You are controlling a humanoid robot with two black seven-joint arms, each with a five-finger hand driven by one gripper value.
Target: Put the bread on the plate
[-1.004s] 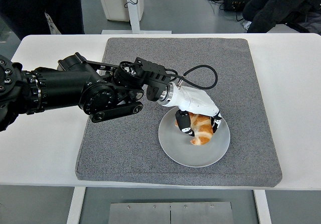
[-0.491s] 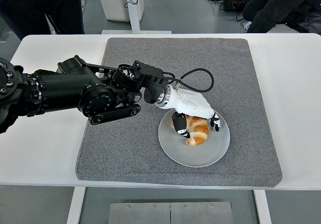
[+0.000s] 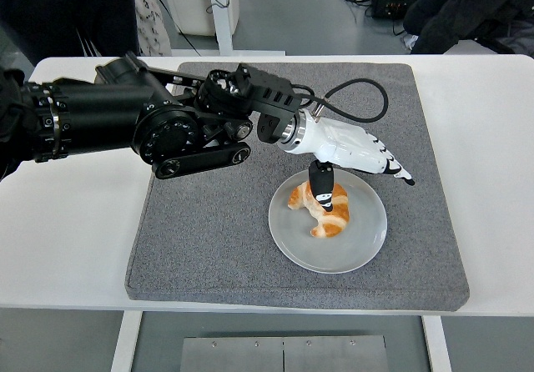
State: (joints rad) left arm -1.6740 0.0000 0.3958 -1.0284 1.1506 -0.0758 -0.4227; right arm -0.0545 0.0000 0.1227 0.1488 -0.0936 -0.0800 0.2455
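Bread (image 3: 322, 209), a croissant, lying on the grey plate (image 3: 364, 247), toward its 10 o'clock side. Plate resting on the grey mat (image 3: 209, 238) covering the white counter (image 3: 492, 180). Left hand (image 3: 355, 151) hovering at the plate's 12 o'clock, fingers (image 3: 392, 165) stretched wide toward 4 o'clock, thumb pointing down over the bread, gripping nothing. No readable writing or labels.

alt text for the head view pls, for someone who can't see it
A croissant lies on a grey plate on a grey mat, while the robot's left hand hovers just above it, fingers spread and holding nothing.
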